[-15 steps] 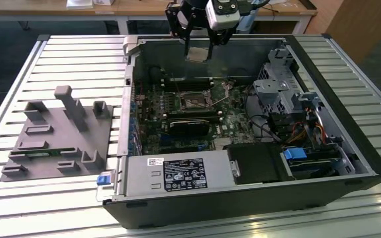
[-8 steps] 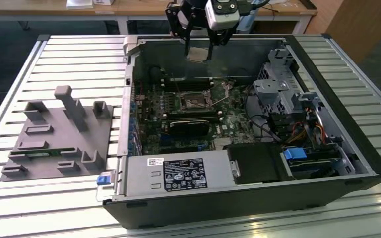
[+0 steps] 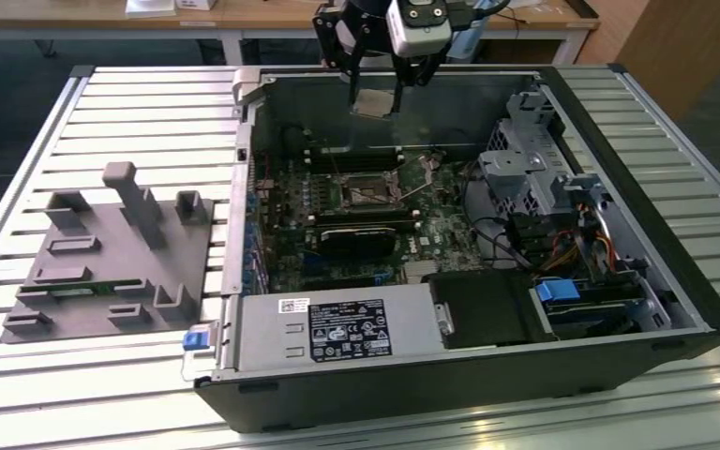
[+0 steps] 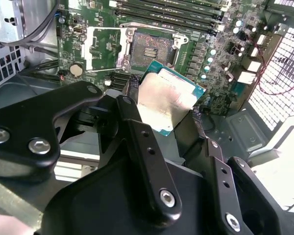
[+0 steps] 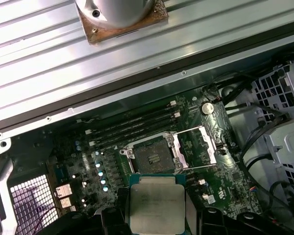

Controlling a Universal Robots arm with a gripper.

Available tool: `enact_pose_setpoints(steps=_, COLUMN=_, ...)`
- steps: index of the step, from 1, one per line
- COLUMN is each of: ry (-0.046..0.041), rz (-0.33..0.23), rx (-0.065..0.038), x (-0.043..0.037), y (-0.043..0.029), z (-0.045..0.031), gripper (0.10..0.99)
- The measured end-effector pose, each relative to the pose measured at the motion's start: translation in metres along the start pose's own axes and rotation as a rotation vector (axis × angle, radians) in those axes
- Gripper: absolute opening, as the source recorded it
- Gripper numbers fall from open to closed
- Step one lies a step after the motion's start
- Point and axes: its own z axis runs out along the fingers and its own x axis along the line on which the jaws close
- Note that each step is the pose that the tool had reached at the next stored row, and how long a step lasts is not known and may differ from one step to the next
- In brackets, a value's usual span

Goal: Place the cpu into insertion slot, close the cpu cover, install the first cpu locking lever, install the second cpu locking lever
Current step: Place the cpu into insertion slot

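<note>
Black fingers loom right at the lens in the second wrist view, and the gripper is clamped on the cpu, pinching two opposite edges. The chip hangs tilted above the motherboard, short of the insertion slot and not in it. I'd call it light, stiff and thin, with a slick metal top. The edges look like the safe hold, since the slot's pin field looks delicate. The cpu cover stands flipped open beside the slot. The chip's underside is hidden, the fingers mask the contact points, and the locking levers are thin wires I can't sort out.
</note>
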Motion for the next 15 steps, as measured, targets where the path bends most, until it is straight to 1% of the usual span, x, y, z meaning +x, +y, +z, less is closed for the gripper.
enact_pose_setpoints(steps=15, ry=-0.0026, rz=0.030, rx=-0.001, x=0.0000, y=0.0000, z=0.0000, gripper=0.541)
